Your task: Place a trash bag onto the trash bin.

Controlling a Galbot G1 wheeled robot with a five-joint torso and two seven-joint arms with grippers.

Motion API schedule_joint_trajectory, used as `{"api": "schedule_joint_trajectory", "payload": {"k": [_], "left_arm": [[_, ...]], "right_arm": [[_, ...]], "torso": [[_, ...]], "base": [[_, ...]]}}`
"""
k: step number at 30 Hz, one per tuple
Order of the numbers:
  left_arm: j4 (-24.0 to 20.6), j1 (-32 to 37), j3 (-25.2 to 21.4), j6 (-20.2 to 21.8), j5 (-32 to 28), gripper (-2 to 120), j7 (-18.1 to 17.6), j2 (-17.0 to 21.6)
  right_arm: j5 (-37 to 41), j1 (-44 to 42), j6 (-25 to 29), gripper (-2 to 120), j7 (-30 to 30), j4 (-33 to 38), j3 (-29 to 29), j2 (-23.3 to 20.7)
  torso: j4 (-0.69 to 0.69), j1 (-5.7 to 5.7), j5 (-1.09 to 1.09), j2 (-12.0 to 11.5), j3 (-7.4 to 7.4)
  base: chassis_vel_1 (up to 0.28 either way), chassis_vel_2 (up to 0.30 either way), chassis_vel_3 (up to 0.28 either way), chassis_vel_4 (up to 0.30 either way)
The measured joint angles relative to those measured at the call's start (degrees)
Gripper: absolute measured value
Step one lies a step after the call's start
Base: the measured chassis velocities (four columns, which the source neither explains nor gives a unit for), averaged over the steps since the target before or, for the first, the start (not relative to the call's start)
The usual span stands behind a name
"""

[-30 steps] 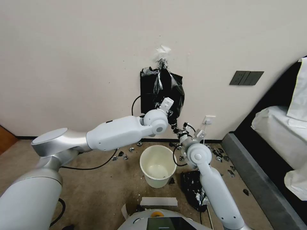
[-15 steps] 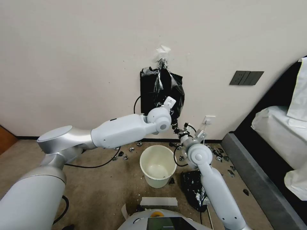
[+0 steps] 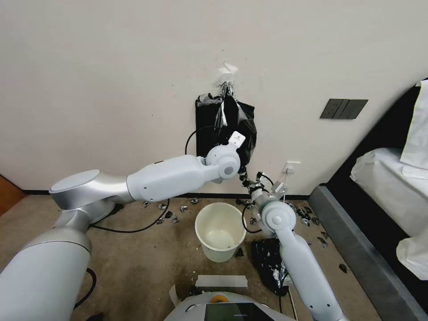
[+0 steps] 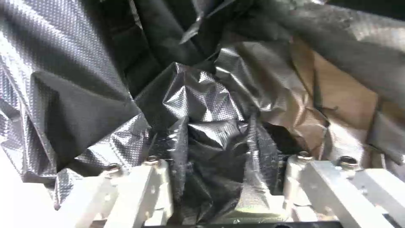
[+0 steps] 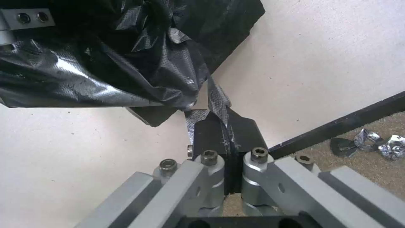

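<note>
Head view, left to right. The left arm reaches from 8 o'clock toward the wall; its left gripper point(image 4: 219, 190) is buried in the hanging trash bag point(image 3: 240, 127). In the left wrist view its fingers point(image 4: 143, 190) stand apart with a pleat of film bunched between them, not yet pinched. The bag hangs from a wall hook point(image 3: 226, 85) at 12 o'clock of the trash bin point(image 3: 220, 232), in front of a flat black bundle of bags point(image 3: 204, 129) taped to the wall. The bin stands upright on the carpet, unlined, directly below the bag and well apart from it.

The right gripper point(image 5: 227, 139), at 2 o'clock of the bin, is clamped together on a thin twisted tail of the bag's lower corner; its pads point(image 5: 246, 133) meet on the film, which stretches taut up to the bag body. A crumpled black plastic heap point(image 3: 267, 263) lies on the floor at 3 o'clock of the bin.

Handling, as judged: the film is very light, limp and glossy, so it likely slips through a loose pinch and stretches or tears under a hard pull, most readily at the hook. A gathered fold gives more purchase than a single layer. The best holds are probably two opposite points near the rim, so the mouth can be spread wider than the bin before lowering.
</note>
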Motion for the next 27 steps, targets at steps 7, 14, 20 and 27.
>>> {"api": "schedule_joint_trajectory", "payload": {"k": [7, 14, 20, 27], "left_arm": [[0.9, 0.2, -0.1, -0.1, 0.0, 6, 0.0, -0.2], [0.8, 1.2, -1.1, -1.7, 0.5, 0, 0.3, 0.1], [-2.0, 2.2, -2.1, -4.1, 3.7, 0, 3.4, 2.3], [-7.8, 3.4, -4.2, -6.9, 5.9, 0, 7.4, 7.4]], "right_arm": [[-0.1, -0.3, 0.1, 0, 0.0, 0.1, 0.1, 0.0], [-0.2, -0.4, 0.3, 0, 0.0, 0.2, 0.1, 0.0], [-0.2, -0.3, 0.4, 0, 0.0, 0.2, 0.1, -0.2], [-0.2, 0.0, 0.6, 0, 0.0, 0.3, 0.2, -0.2]], "torso": [[0.00, 0.00, 0.00, 0.0, 0.00], [0.00, 0.00, 0.00, 0.0, 0.00], [0.00, 0.00, 0.00, 0.0, 0.00], [0.01, 0.00, -0.01, 0.0, 0.00]], "base": [[0.000, 0.000, 0.000, 0.000], [0.000, 0.000, 0.000, 0.000], [0.000, 0.000, 0.000, 0.000], [0.000, 0.000, 0.000, 0.000]]}}
